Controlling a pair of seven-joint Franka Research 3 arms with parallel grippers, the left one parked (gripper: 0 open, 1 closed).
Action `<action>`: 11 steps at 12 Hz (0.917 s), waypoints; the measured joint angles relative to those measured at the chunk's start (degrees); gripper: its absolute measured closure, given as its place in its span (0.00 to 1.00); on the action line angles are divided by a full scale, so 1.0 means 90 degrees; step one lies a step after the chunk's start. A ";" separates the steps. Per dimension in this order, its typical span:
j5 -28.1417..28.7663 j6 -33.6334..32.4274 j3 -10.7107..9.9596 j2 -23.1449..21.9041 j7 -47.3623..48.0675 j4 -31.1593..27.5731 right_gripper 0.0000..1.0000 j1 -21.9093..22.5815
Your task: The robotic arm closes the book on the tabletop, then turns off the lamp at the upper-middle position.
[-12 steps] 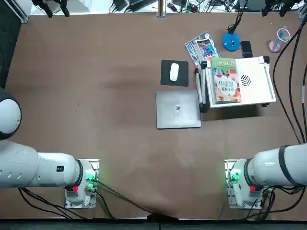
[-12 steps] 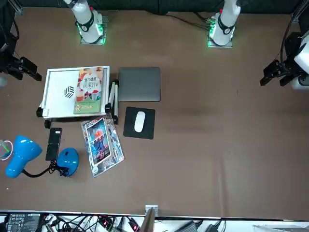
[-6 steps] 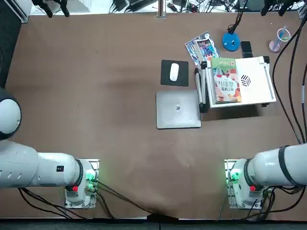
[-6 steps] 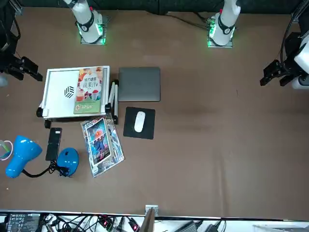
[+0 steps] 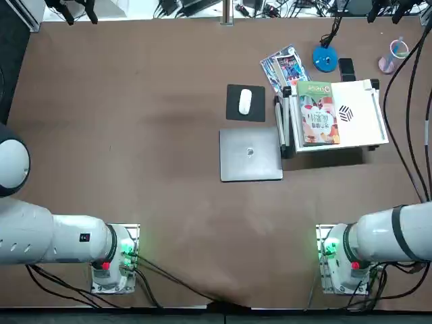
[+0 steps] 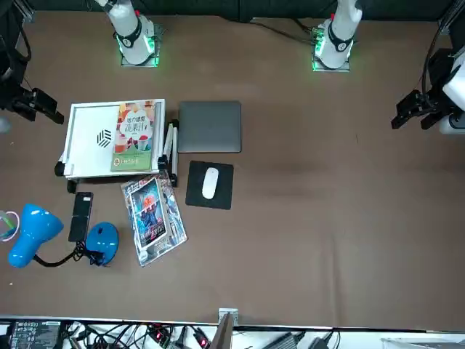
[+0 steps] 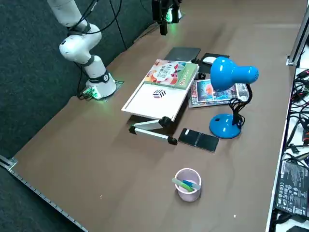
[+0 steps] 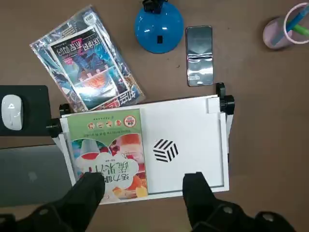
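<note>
My one cup holds two pens, one green and one blue, both leaning inside it with their ends above the rim. A clear plastic sleeve is the other container, and it holds printed leaflets; I cannot tell how many are in there.

My right gripper is raised above the tabletop, pointing down towards the board, its two fingers spread well apart with nothing pinched between them.

The one book lies closed, cover up, on the board's laptop side. The board is one white panel, tilted on its supports, with one striped black mark on its bare part. One silver laptop, shut, is just beside it. Beyond the laptop, from where I am based, one white mouse rests on one black pad.

There is one lamp, past the board's far edge: one blue round base, one black stem and one blue head. I cannot tell whether it is lit. One dark phone lies flat near its base, between the lamp and the board. The sleeve is near the lamp too, and the cup stands well apart from the book.
</note>
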 joint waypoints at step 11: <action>0.0000 0.0064 -0.0007 0.0060 0.0041 0.0007 0.00 0.0028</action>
